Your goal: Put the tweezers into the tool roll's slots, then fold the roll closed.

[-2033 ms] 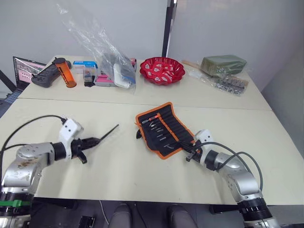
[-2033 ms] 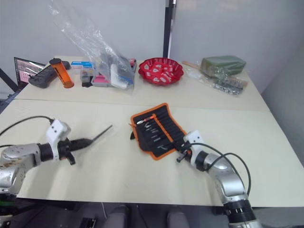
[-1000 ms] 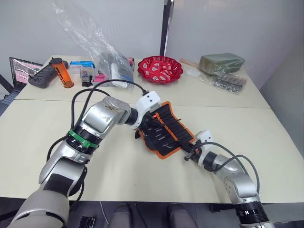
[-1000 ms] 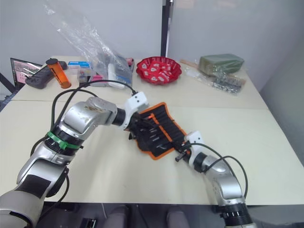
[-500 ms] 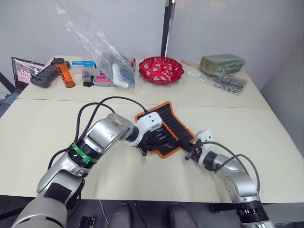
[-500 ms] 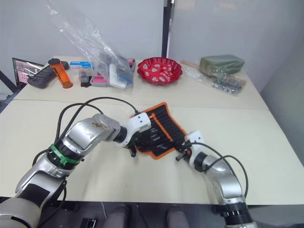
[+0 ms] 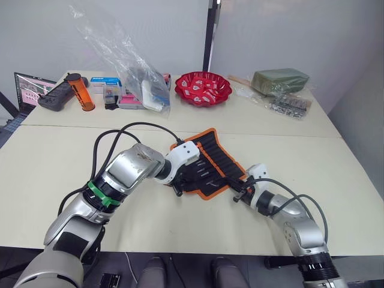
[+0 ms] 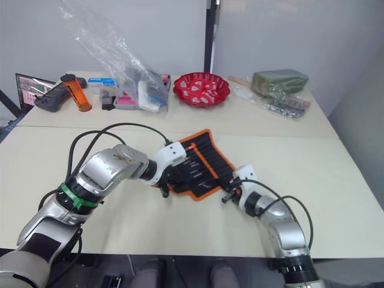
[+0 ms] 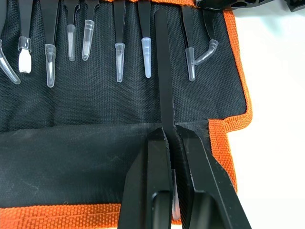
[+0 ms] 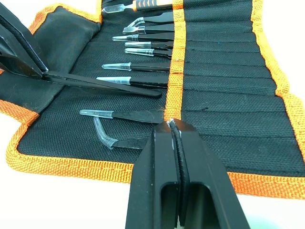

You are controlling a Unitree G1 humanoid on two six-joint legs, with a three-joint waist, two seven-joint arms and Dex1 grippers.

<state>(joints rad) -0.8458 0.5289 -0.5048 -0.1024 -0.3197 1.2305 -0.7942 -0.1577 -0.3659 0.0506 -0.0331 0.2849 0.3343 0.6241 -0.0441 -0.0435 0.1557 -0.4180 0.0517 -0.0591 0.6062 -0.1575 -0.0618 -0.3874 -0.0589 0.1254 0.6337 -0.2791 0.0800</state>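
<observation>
— So where is the tool roll [image 7: 207, 165] lying?

— Spread open near the middle of the table [image 7: 72, 174], orange edging all round, with the slots [image 10: 224, 102] running in rows across its inside.

— And the left gripper [image 9: 170, 136], what is it doing?

— Its two black fingers are pinched together on the long tweezers [image 9: 163, 76]. That pair is lying flat across the roll's fabric, pointing toward the row of pockets, its far end lying between two tweezers already seated there.

— Is it sitting inside a pocket?

— Hard to tell; in the right wrist view its far end [image 10: 107, 83] is stopping just short of the orange centre strip, resting on top of the cloth.

— What about the other tweezers [image 9: 119, 52]?

— Several are sitting in the slots with clear caps on their tips, and one capped tip [image 9: 202, 55] is curving sideways near the roll's edge.

— And the right gripper [image 10: 172, 129]?

— Its fingers are closed together, with the fingertips sitting at the end of the orange centre strip of the roll; whether any fabric is caught between them is not something I can make out.

— Anything else on the table?

— Well apart at the far side, a red bowl [image 7: 204, 88], a crumpled clear plastic bag [image 7: 129, 60] and an orange bottle [image 7: 80, 92] are standing
</observation>
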